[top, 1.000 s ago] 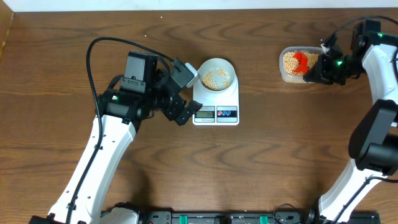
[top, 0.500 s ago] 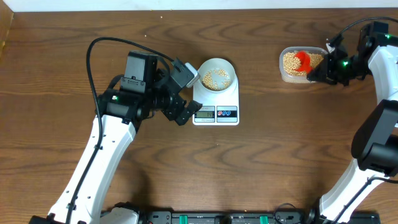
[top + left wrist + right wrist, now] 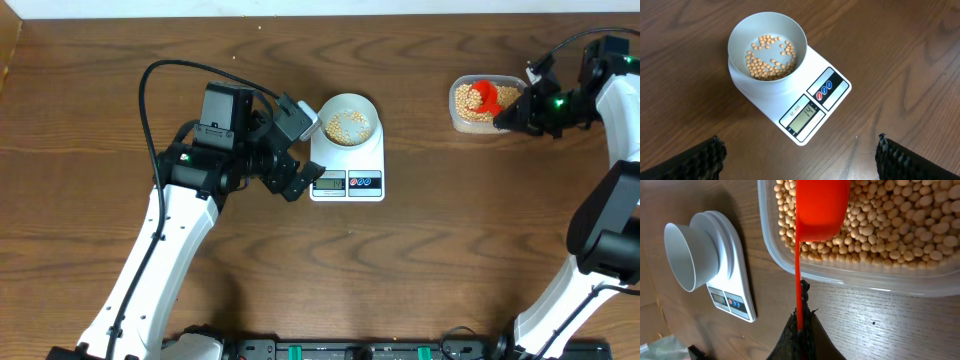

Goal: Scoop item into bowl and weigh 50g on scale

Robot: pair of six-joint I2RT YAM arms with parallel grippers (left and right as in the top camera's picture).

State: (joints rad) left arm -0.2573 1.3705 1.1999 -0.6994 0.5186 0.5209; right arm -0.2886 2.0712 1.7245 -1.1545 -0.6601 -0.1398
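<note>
I saw one bowl [image 3: 736, 41], thinly layered with beans [image 3: 771, 67], on the one scale [image 3: 809, 56], with nothing between it and my splayed left gripper [image 3: 297, 152]. My right gripper [image 3: 801, 325] pinched one red scoop [image 3: 821, 205] over the single bean-filled clear tub [image 3: 900, 277]

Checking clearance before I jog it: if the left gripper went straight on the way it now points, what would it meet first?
Most likely the flat white rectangular digital scale, its display end nearest, ahead of the small round pale bowl on it. The open left gripper may ride higher; depth is unclear.
</note>
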